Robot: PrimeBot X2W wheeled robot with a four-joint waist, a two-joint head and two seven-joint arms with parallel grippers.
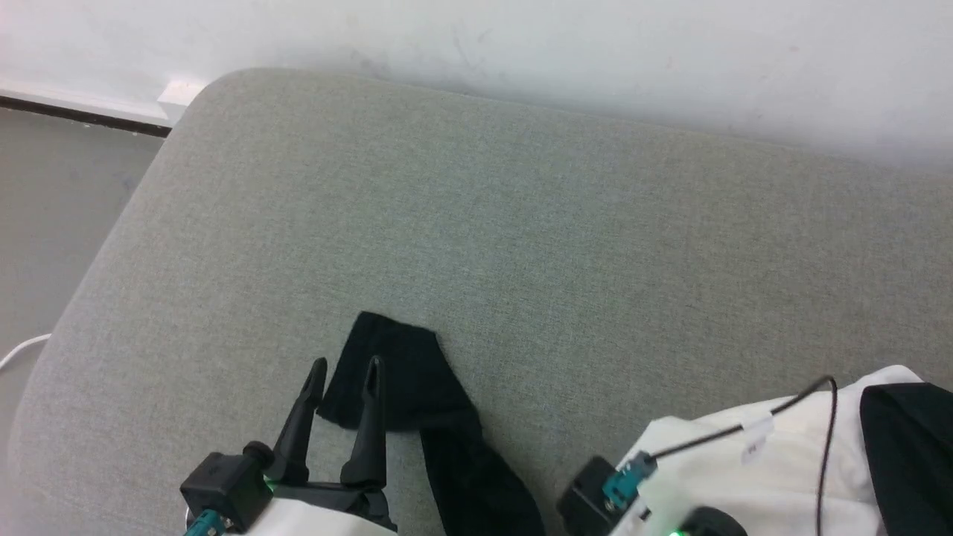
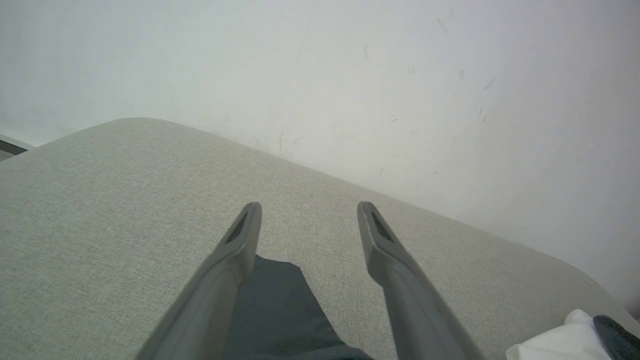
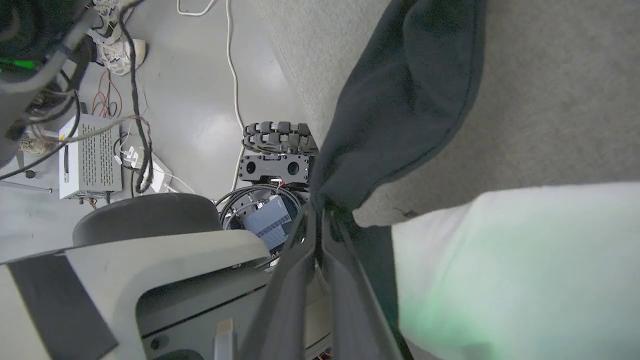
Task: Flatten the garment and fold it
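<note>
Left pincer [image 1: 346, 362] shows at the lower left of the head view with its two dark fingers spread apart and nothing between them. It sits at the end of the garment [image 1: 417, 372], whose black sleeve lies flat on the grey cushion [image 1: 521, 223] and runs down to the bottom edge. One finger overlaps the sleeve's end and the other stands just off its edge. I cannot tell whether they touch the cloth. The cushion meets a pale wall [image 1: 595, 45] at the back.

From the left wrist, the left pincer [image 2: 309, 207] gapes wide and holds nothing. The sleeve's end [image 2: 272, 300] lies on the cushion [image 2: 100, 225] below the gap, partly under one finger.

From the right wrist, the right pincer [image 3: 317, 210] has its fingers pressed together, pinching a gathered fold of the black sleeve [image 3: 410, 100]. From there the sleeve stretches away across the cushion [image 3: 550, 100]. White cloth [image 3: 510, 270] of the garment fills the lower right, tinted green. Beyond the cushion's edge lies the floor [image 3: 200, 75], with cables [image 3: 231, 60] and a grey box [image 3: 90, 155].
</note>
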